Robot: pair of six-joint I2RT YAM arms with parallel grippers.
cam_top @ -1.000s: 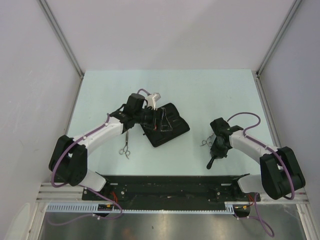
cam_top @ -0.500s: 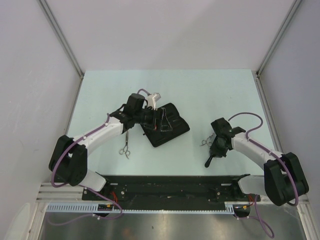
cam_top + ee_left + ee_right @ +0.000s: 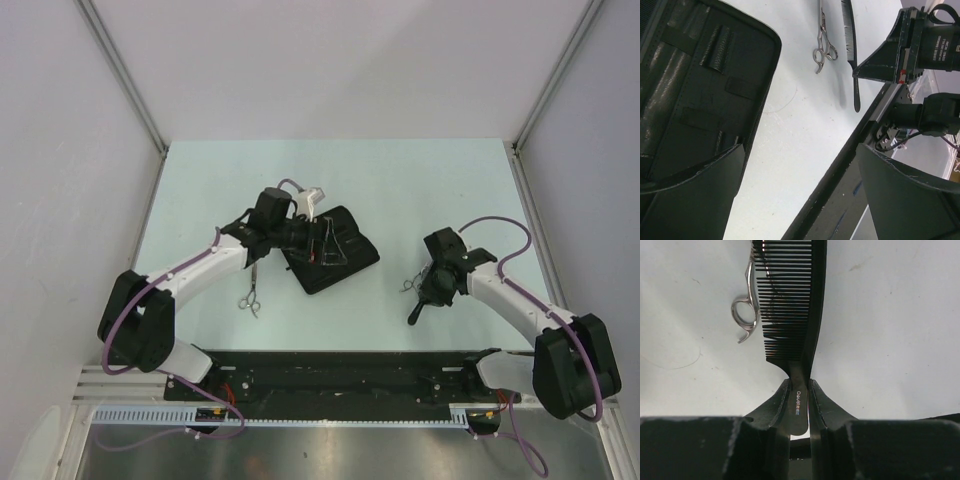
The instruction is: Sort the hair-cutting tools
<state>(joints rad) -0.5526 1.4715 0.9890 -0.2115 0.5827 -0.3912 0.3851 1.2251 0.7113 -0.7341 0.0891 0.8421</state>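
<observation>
Lying open on the table, left of centre, the case is the biggest thing here. Its inside shows dark straps and loops. My left wrist covers its far-left part, so I cannot tell whether any tool is tucked in there.

My left claw hangs over the case's middle, spread as wide as it goes, with nothing in it.

My right claw is pinched narrow on the comb, just where the teeth end and the handle begins. The comb's long axis runs straight out from my fingers, teeth to the left in my wrist view. From above, the handle end points at the near edge, slightly left, and the toothed half is hidden under the claw. Its shadow falls apart from it, so it is clear of the table.

The right scissors lie on the table just beside the teeth and parallel to them, rings toward my claw, blades cut off at the frame's top.

The left scissors lie beside my left forearm, rings toward the near edge. They are too small for more.
</observation>
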